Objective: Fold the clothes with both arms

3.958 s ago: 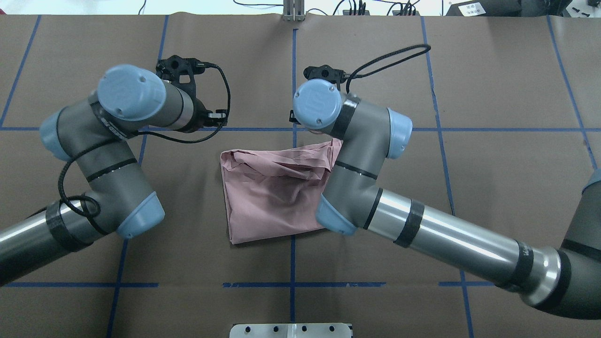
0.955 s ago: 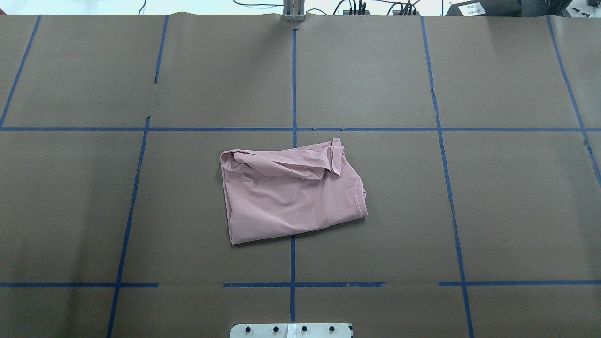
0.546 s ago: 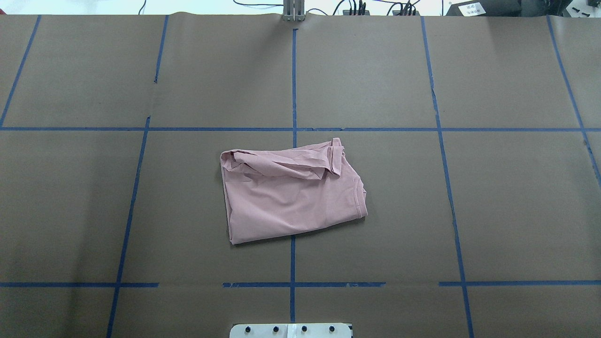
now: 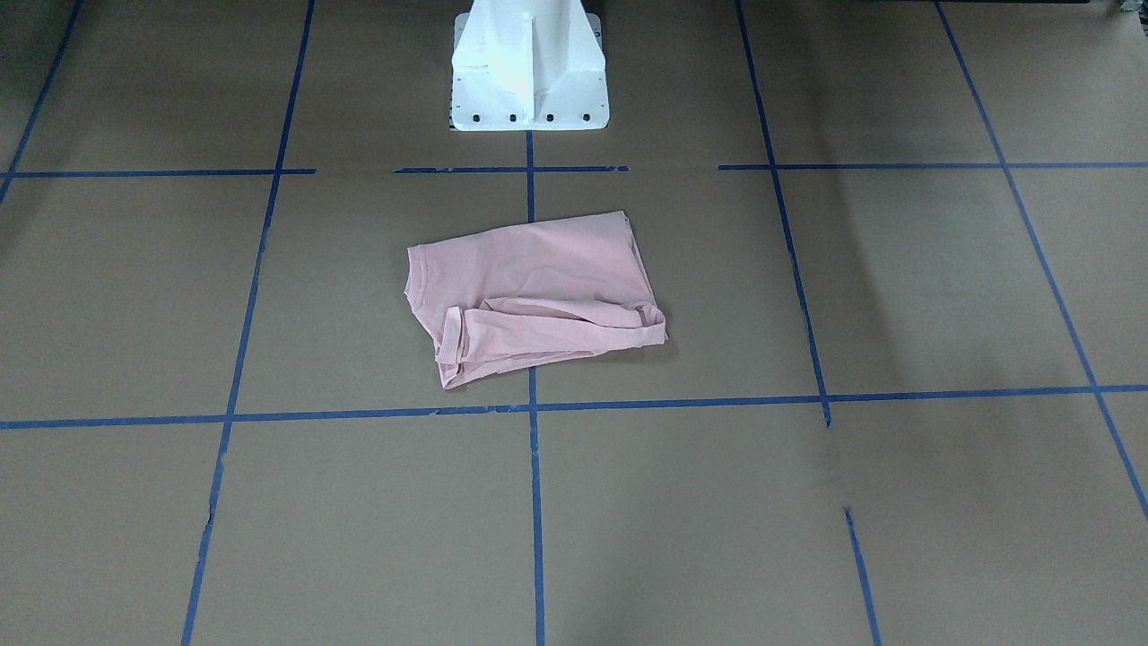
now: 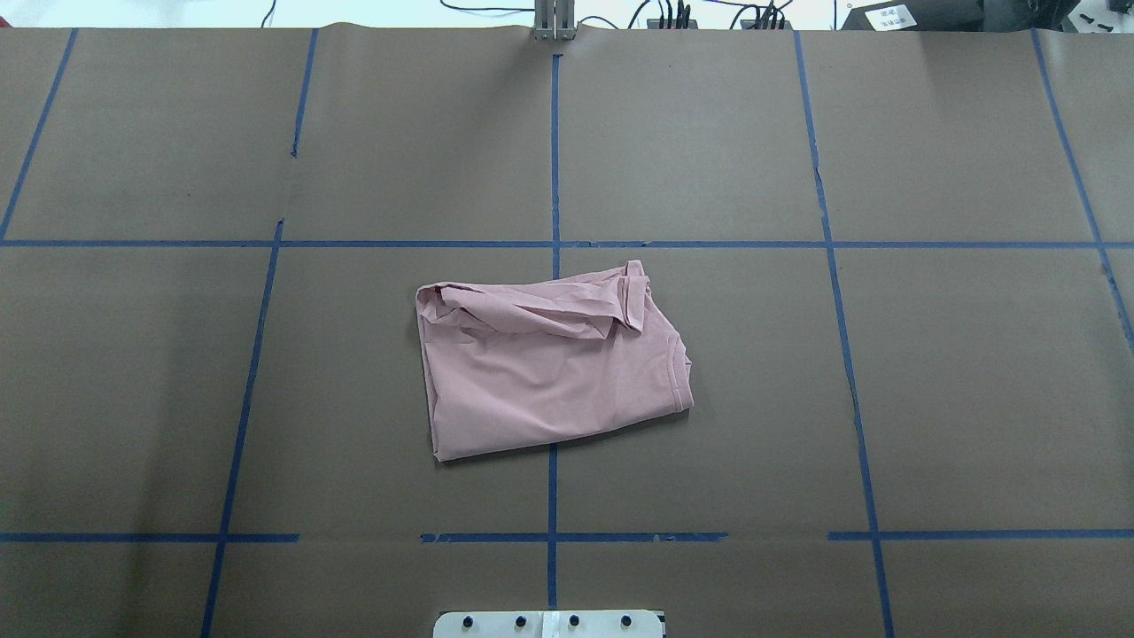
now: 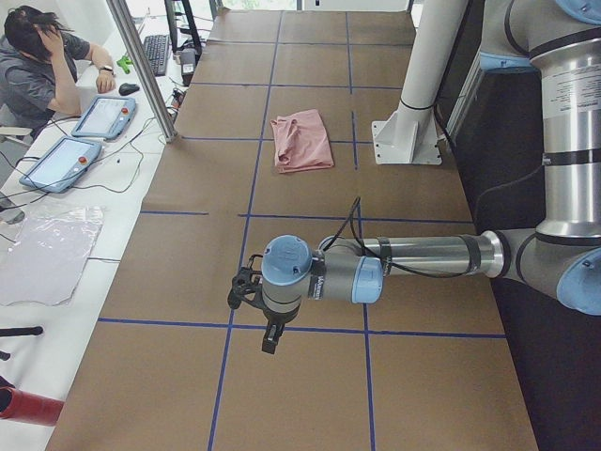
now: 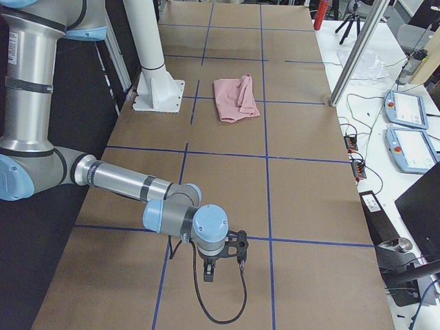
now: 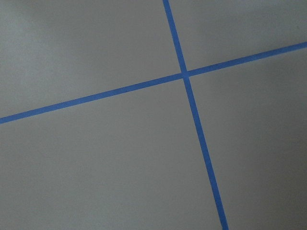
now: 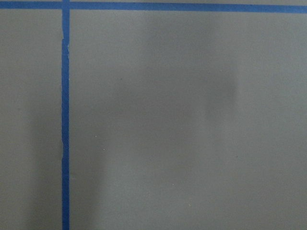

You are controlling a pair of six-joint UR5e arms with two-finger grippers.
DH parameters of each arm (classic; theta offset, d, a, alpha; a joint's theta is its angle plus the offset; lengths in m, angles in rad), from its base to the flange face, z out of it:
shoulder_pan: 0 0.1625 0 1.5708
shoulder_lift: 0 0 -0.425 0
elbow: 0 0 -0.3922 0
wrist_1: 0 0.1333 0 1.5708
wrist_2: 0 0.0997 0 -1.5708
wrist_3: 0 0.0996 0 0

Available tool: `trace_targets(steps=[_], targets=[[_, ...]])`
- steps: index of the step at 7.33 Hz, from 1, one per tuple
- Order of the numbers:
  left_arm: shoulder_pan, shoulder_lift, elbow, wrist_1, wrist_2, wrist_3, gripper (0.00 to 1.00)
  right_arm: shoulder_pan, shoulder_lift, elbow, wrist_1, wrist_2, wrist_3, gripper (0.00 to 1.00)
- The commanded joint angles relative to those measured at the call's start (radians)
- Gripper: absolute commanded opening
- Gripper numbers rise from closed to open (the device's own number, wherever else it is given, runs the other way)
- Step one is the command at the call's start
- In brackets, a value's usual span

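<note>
The grey-and-silver jointed left arm (image 6: 423,256), with light blue joint caps, has its upper link upright and its forearm stretched level, well out to the robot's left. At its wrist, the black two-fingered left claw (image 6: 269,338) points down. The matching right arm (image 7: 124,180) mirrors this pose on the other side. Its black right claw (image 7: 208,273) also points down, and a black cable loops below it. How far apart either claw's fingers stand cannot be told.
</note>
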Motion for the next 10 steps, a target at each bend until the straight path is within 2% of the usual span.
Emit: trace_targets(steps=[1, 4, 8, 10], targets=[[0.005, -0.001, 0.002, 0.018, 0.001, -0.004, 1.00, 0.000, 0.000, 0.007, 0.014, 0.021, 0.001, 1.00], [0.049, -0.017, 0.011, 0.012, 0.002, -0.054, 1.00, 0.000, -0.002, 0.007, 0.034, 0.032, 0.001, 1.00], [0.051, -0.019, 0.021, -0.023, 0.005, -0.051, 1.00, 0.000, 0.002, 0.028, 0.045, 0.032, -0.002, 1.00], [0.051, -0.017, 0.021, -0.023, 0.005, -0.053, 1.00, 0.000, -0.005, 0.027, 0.088, 0.032, -0.002, 1.00]])
